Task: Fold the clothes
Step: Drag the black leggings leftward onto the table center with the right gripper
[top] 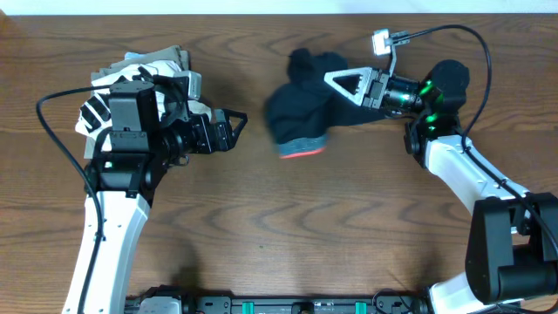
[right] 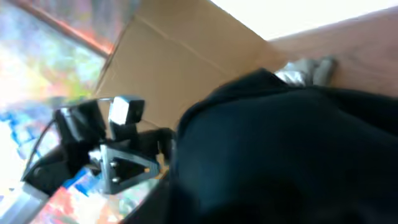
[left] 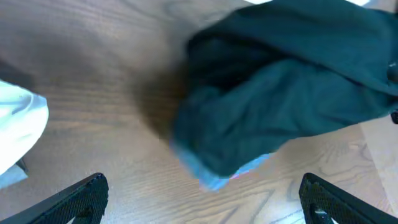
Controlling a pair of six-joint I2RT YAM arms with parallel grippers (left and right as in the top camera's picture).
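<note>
The clothes, black pants (top: 301, 109), hang bunched above the middle of the table, with the grey, coral-edged waistband (top: 303, 146) at their near end. My right gripper (top: 342, 85) holds the pants' right side. Its wrist view is partly filled by black cloth (right: 286, 155), which hides the fingers, but the gripper is nearly closed. My left gripper (top: 237, 124) stands open just left of the pants with nothing between its fingers. In the left wrist view the pants (left: 280, 106) hang ahead of the open left gripper (left: 202, 180), and the waistband (left: 214, 177) reaches toward it.
A white shirt with black lettering (top: 96, 109) and a khaki garment (top: 161, 61) lie piled at the far left under my left arm. White cloth (left: 18, 124) shows at the left edge.
</note>
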